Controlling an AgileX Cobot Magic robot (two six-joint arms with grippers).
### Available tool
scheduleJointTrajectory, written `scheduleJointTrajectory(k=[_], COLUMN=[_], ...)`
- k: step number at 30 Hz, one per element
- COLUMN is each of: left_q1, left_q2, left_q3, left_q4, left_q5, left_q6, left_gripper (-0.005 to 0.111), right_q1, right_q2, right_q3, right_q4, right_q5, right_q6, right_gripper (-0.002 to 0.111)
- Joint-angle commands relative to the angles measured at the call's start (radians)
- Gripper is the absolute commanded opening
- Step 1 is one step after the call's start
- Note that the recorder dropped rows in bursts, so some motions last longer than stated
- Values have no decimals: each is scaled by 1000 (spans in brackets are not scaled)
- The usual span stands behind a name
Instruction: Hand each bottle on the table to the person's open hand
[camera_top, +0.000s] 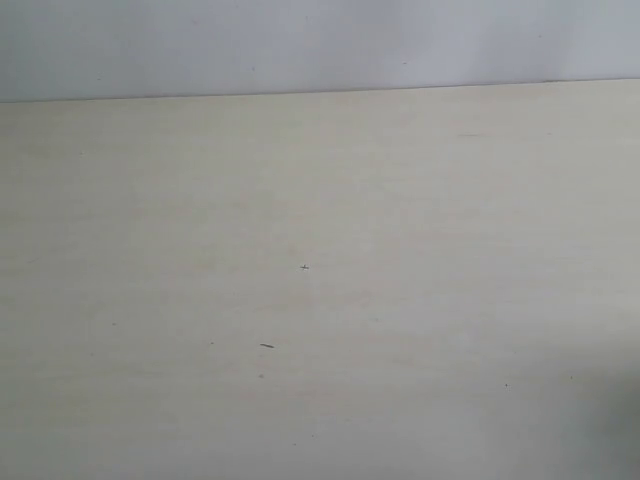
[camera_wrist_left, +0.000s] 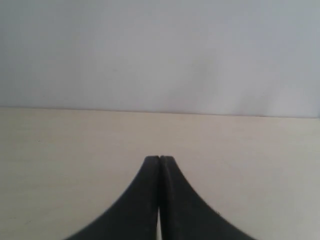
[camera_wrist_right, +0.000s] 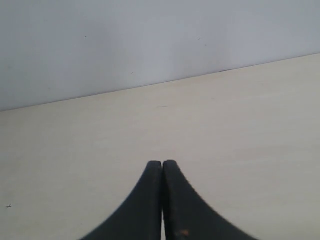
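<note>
Across the table (camera_top: 400, 250), from its near edge to the far edge where it meets the pale wall (camera_top: 300, 45), nothing stands; no bottles show in any view, nor does the person's open hand; only a few dark specks (camera_top: 266, 346) mark the bare top near its middle. Where the bottles are I cannot tell; either they lie outside what the cameras take in, or none are on the table now.

On the left gripper (camera_wrist_left: 159, 159) the two black fingers are pressed flat together tip to tip, with nothing between them; the right gripper (camera_wrist_right: 162, 163) stands the same, closed on nothing. Both point over the bare top toward the far edge; neither appears in the exterior view, so their place over the table cannot be fixed.

As a judgement only: an ordinary drink bottle would be light, smooth and round, apt to slip or twist between narrow fingers, and its wall would give if squeezed hard. The body at about mid-height looks the safest hold, leaving the base free for the palm to take; the cap is too small to trust.

Hidden are the arms, the table's near corners and side edges, and whatever lies beyond them.
</note>
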Motion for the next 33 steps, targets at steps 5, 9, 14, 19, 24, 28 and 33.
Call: scheduleJointTrajectory(k=[5,9,14,19,24,28,33], left_q1=[-64,-64,-64,-64,-64,-64,-64], left_q2=[-98,-98,-98,-98,-98,-98,-98], left_q3=[112,117,153,184,197,197,197], left_q4=[-1,1,48,413,677,677,677], left_q5=[-162,-164,-172,-106,-23,-23,-23], left_q6=[11,55,46,-253,-491,-491,-491], left_gripper=[0,0,0,0,0,0,0], right_q1=[0,0,0,0,0,0,0], right_q2=[-5,-5,-5,-5,-5,-5,-5], right_q3=[4,4,4,4,4,4,4], right_q4=[-4,-4,-4,-4,-4,-4,-4], right_q5=[-8,-8,-8,-8,-8,-8,-8], right_q6=[-2,-2,-2,-2,-2,-2,-2], right_gripper=[0,0,0,0,0,0,0])
